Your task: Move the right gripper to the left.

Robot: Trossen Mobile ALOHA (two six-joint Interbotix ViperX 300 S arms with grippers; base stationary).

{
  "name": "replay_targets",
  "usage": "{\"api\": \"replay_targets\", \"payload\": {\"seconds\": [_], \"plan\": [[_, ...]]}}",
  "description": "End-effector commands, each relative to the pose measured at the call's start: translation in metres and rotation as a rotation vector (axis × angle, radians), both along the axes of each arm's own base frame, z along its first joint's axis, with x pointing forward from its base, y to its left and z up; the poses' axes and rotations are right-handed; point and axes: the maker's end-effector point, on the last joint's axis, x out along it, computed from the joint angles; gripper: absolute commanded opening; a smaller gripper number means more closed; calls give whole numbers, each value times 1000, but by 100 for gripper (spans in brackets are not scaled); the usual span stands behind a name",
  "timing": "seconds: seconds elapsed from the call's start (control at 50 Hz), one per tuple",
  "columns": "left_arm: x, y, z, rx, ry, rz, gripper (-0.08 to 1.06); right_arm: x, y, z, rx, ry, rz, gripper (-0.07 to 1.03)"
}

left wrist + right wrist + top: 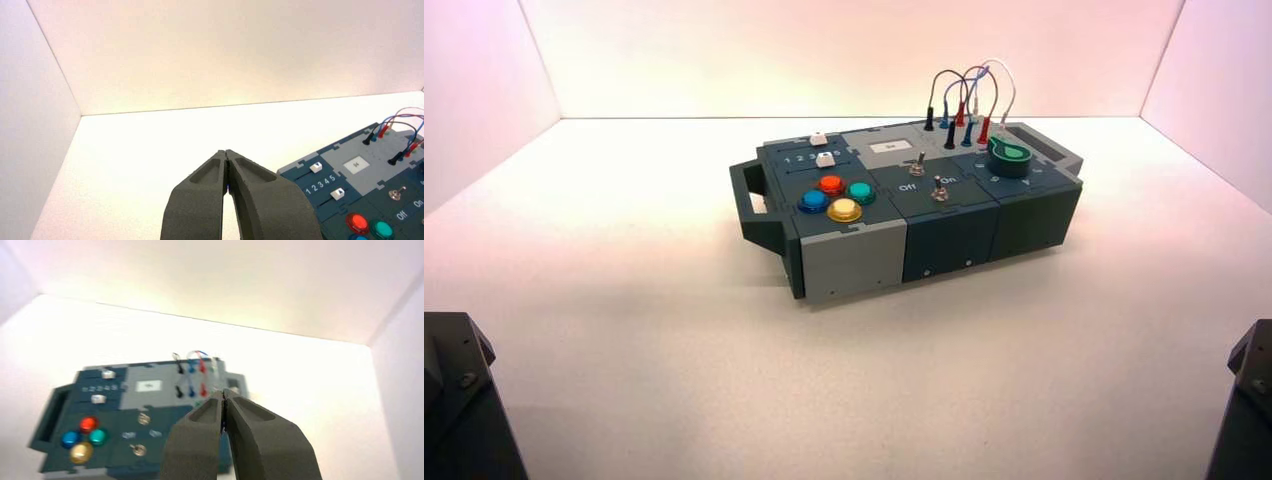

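Observation:
The right gripper shows in the high view only as a narrow black sliver of its arm [1250, 400] at the lower right edge, well short of the box [944, 235]. In the right wrist view my right gripper [224, 393] is shut and empty, raised above the table with the box behind its tips. My left arm [459, 400] is parked at the lower left corner. In the left wrist view my left gripper [226, 153] is shut and empty, to the left of the box [350, 185].
The box carries red [831, 184], green [860, 192], blue [813, 201] and yellow [844, 210] buttons, two white sliders [817, 139], two toggle switches [940, 189], a green knob [1010, 157] and plugged wires [964, 105]. White walls stand around the table.

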Motion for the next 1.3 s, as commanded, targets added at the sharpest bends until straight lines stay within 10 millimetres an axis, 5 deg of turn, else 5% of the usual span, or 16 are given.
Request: {"api": "replay_targets", "payload": {"seconds": [0.02,0.36,0.86,1.04,1.3], "plan": [[5,-3,14,0,-28,-12,-3,26,28,30,27,-12,64,-2],[4,-6,16,-1,-34,-25,-3,55,115,58,46,19,269,-2],[3,-8,17,-3,-38,-33,-3,36,236,51,-14,117,549,-2],[2,-11,16,-4,-37,-45,-3,44,254,45,-34,150,561,-2],[0,-16,18,-5,-44,-68,-3,43,254,35,-43,186,556,-2]]}}
